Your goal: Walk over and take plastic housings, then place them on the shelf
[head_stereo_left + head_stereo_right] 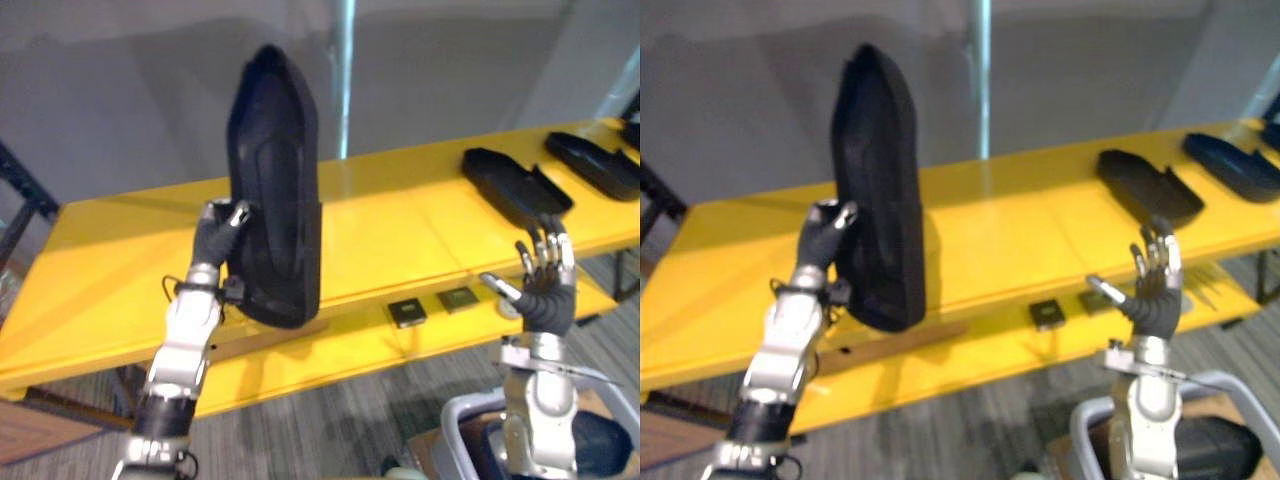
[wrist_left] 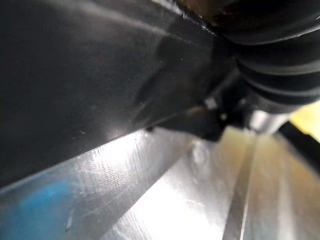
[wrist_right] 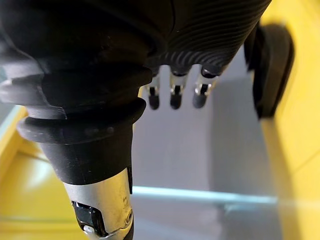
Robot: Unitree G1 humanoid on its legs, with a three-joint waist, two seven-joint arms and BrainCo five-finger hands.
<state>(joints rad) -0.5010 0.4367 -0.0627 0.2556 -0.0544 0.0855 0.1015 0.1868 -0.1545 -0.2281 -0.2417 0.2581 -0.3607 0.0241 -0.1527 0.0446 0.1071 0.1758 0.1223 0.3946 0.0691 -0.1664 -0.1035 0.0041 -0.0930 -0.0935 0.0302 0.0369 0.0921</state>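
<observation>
Over the shelf (image 1: 400, 225), left hand (image 1: 214, 240) grips housing (image 1: 275, 180) upright, pointed end up.

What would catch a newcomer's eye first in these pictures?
The tall black plastic housing, held upright by the left hand before the yellow shelf, dominates the left-centre. At the right, the right hand is raised open and empty, and two more housings lie flat on the shelf's far right.

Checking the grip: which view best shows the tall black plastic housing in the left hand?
Left eye view: the tall black plastic housing stands upright, whole outline and hollow face visible, left hand at its edge. Right eye view shows it narrower; left wrist view, a close dark surface.
</observation>
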